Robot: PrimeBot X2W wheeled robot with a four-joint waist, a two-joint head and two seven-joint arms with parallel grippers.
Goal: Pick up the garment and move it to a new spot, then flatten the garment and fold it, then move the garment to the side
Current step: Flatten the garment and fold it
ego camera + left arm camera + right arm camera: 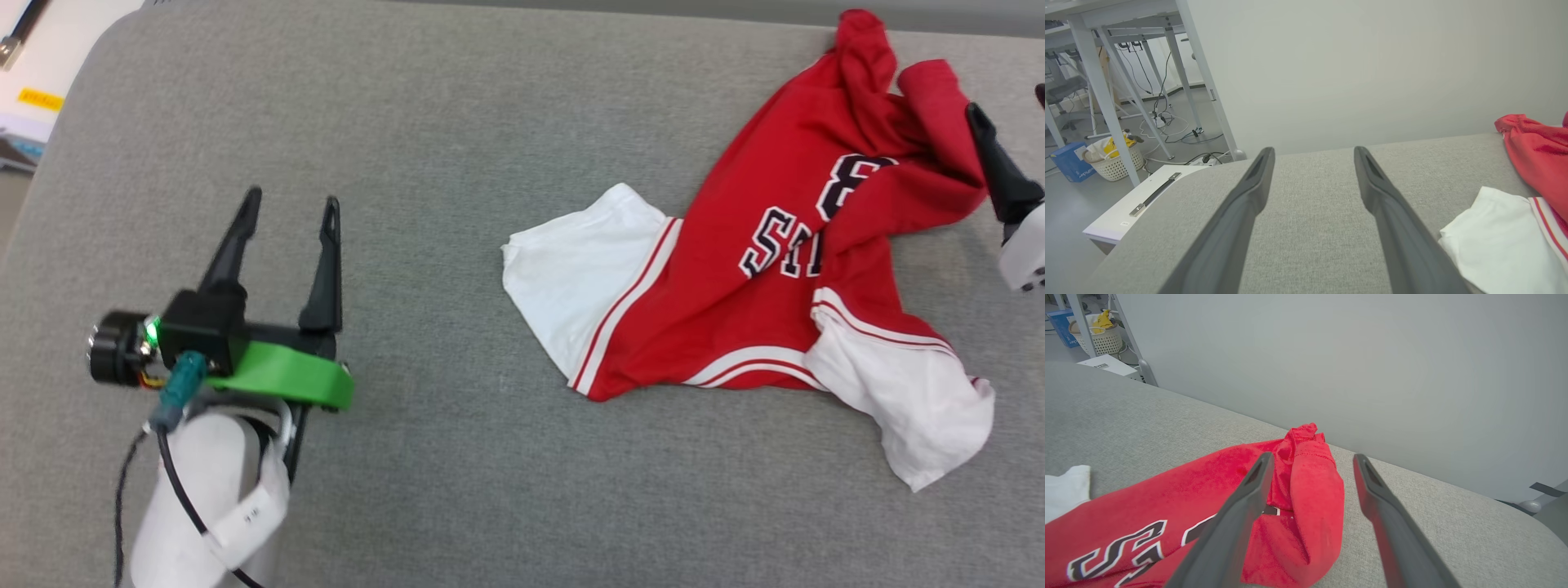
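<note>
The left gripper (292,198) hovers over bare grey fabric surface (457,163), its two dark fingers spread apart with nothing between them. The garment (718,310), a red jersey with white sleeves, lies well off to this gripper's right. Its nearest part is a white sleeve with red-striped trim. Beyond the left gripper's fingertips the grey surface ends at a pale wall. Further left on the floor stand white table legs, a white basket (1114,163) and a blue box (1071,161).

The right gripper (1312,456) is at the garment's far right edge, fingers also spread wide. A bunched red fold lies well below them; they do not touch it. To this gripper's left the crumpled jersey spreads out, showing black, white-outlined lettering.
</note>
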